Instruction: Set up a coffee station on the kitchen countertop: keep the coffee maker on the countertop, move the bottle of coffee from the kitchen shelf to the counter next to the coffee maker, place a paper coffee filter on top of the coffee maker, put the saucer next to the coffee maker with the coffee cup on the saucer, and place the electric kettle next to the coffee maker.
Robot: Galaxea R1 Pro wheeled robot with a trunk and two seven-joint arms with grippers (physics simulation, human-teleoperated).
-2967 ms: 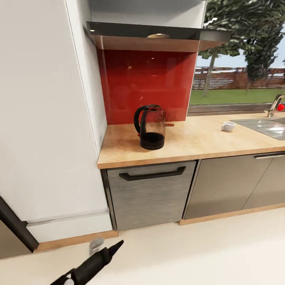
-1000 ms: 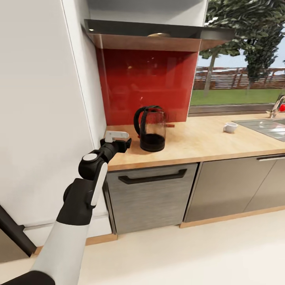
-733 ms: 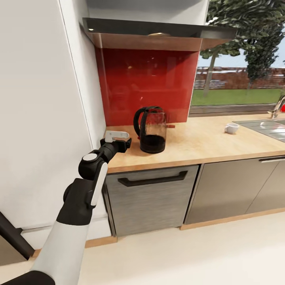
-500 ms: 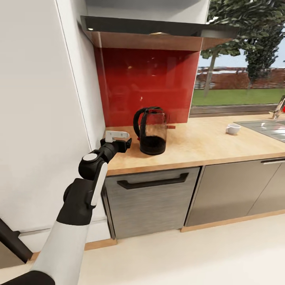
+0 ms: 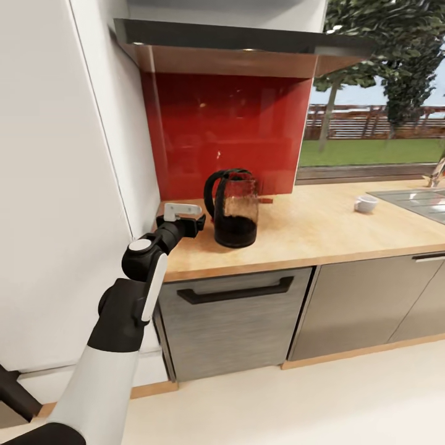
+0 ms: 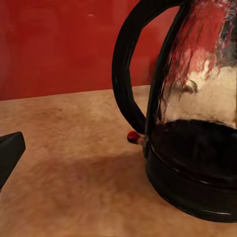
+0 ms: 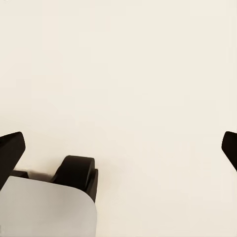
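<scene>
Electric kettle (image 5: 233, 207) stands upright on the kitchen countertop (image 5: 321, 232), toward the front edge, in front of the red backsplash (image 5: 228, 130), loop handle facing your left gripper (image 5: 193, 224). That gripper sits just beside the handle, apart from it, low over the counter edge. In the left wrist view the kettle (image 6: 192, 118) is close, handle and black base ahead, and one dark fingertip (image 6: 10, 153) shows at the frame edge; jaws look spread, nothing between them. Right gripper (image 7: 118, 148) hangs over bare pale floor (image 7: 123, 64), fingertips wide apart at both frame edges, holding nothing. Coffee cup (image 5: 365, 203) sits well apart down the counter, near the sink (image 5: 415, 201). My read: you're lining up to grab the kettle by its handle. Risks: push in too low and you hit the base and shove the kettle toward the backsplash; pinch the handle off-centre and the dark liquid weight could swing or tip it on lift. The white wall panel (image 5: 62, 185) is near your elbow, so watch that clearance.
</scene>
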